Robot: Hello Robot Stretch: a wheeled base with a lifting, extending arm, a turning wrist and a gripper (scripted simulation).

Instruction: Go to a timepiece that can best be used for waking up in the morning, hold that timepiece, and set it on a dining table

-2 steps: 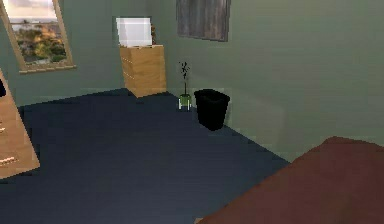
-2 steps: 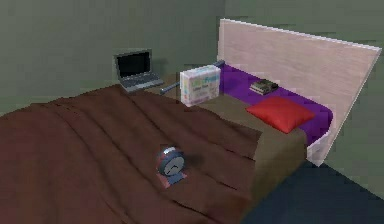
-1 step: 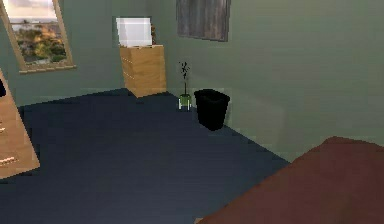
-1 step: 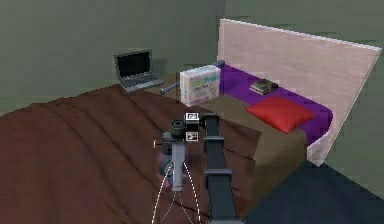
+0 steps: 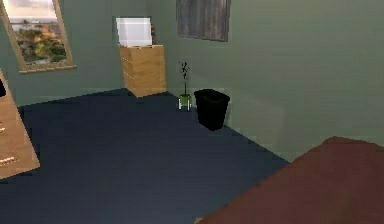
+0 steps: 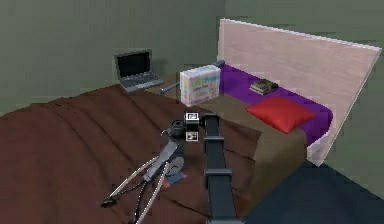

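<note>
Grasping step, over the bed
A small bluish blob, likely the clock, lies on the bed's near part at the gripper (whether it grips anything cannot be told); next: lift clear.

Quick tally, room side first: two wooden dressers, and the far one has one white box on top. There's one window, one wall picture, one skinny potted plant and one black bin.

On the one bed: one laptop, one pale carton, one red pillow and one small dark stack, probably books.

The robot shows one arm, two white marker squares and one end effector with two thin fingers.
</note>
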